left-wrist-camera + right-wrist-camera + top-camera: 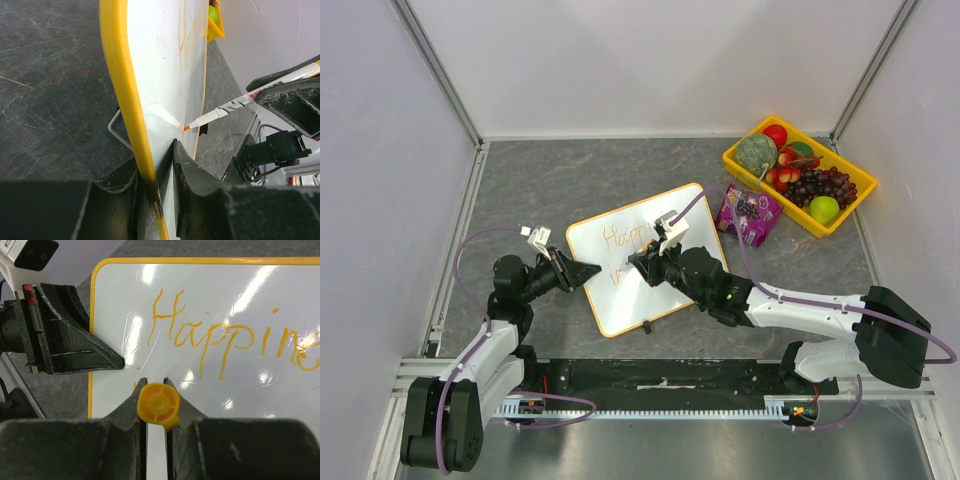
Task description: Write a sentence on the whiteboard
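The whiteboard [638,298] lies tilted on the grey table, white with an orange-yellow rim. The sentence [626,238] begins "Happine" in orange cursive [220,337], with a second line begun below it near the left rim. My left gripper [588,272] is shut on the board's left edge; the wrist view shows the rim [120,90] pinched between the fingers [154,157]. My right gripper [156,382] is shut on an orange marker [159,404], seen end-on. The marker [235,104] slants down and its orange tip touches the board under the first line.
A yellow tray [770,195] of fruit stands at the back right, with a purple packet [748,215] beside it near the board's right corner. A black clip [647,326] sits on the board's near edge. Grey walls close the table on three sides.
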### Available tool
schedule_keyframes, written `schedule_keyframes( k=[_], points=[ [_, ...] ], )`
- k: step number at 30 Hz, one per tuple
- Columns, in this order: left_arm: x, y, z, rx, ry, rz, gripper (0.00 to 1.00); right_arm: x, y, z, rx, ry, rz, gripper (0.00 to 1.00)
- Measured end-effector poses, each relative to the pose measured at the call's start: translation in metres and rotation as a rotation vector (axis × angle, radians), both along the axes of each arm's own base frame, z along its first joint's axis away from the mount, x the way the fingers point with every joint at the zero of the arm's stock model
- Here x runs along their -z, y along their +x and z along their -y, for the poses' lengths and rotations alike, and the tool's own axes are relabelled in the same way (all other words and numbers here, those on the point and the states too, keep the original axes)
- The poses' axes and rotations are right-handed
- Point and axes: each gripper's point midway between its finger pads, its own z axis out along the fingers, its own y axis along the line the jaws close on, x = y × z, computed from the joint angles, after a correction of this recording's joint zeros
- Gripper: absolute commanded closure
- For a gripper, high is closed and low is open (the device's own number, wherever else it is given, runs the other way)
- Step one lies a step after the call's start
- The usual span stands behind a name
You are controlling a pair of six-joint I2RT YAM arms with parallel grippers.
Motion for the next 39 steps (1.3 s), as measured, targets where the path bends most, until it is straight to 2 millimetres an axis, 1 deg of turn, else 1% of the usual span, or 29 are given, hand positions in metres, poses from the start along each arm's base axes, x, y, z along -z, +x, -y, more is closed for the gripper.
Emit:
schedule_keyframes(
  k=[11, 20, 25, 28, 30, 36, 39],
  points=[
    [0.001, 0.0, 0.0, -0.002, 0.0, -0.003, 0.98, 0.007, -0.004, 0.008, 0.001, 0.001, -0.01, 1.0],
    [0.001, 0.0, 0.0, -0.003, 0.001, -0.007, 0.98, 0.015, -0.011, 0.008, -0.025, 0.013, -0.03, 1.0],
    [0.001, 0.0, 0.0, -0.002, 0.001, -0.004, 0.98, 0.015, -0.014, 0.01, -0.036, 0.014, -0.033, 1.0],
    [0.0, 0.0, 0.0, 0.001, 0.0, 0.001, 0.98, 0.014, -0.016, 0.014, -0.035, 0.003, -0.038, 1.0],
    [-0.001, 0.0, 0.0, 0.001, -0.001, 0.004, 0.98, 0.01, -0.017, 0.02, -0.029, -0.001, -0.04, 1.0],
    [-0.001, 0.0, 0.0, 0.001, -0.001, 0.005, 0.98, -0.019, -0.021, 0.035, -0.017, 0.042, -0.003, 1.0],
    [-0.001, 0.0, 0.0, 0.001, -0.001, 0.005, 0.98, -0.028, -0.02, 0.042, -0.004, 0.047, 0.014, 1.0]
  ],
)
